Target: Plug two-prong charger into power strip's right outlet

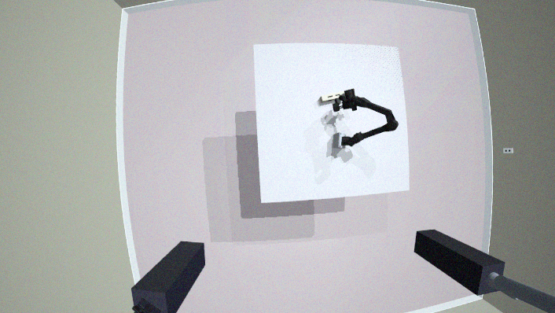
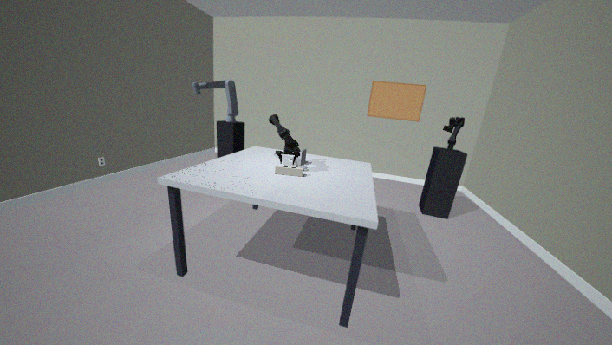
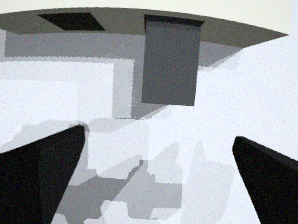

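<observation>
Showing dark charger at power strip, claw open

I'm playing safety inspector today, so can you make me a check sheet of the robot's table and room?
Surface: white table, flat, dark speckles near one corner.
Job's things: cream power strip on the table; a dark grey block, probably the charger, at one opening. Prongs hidden, so can't tell if it's plugged in.
Clutter: nothing seen.
Grippers: one black pincer, open, holding nothing, beside the strip.
Cables: nothing seen.
Surroundings: orange board and wall socket; a grey arm stands away from the table.
</observation>
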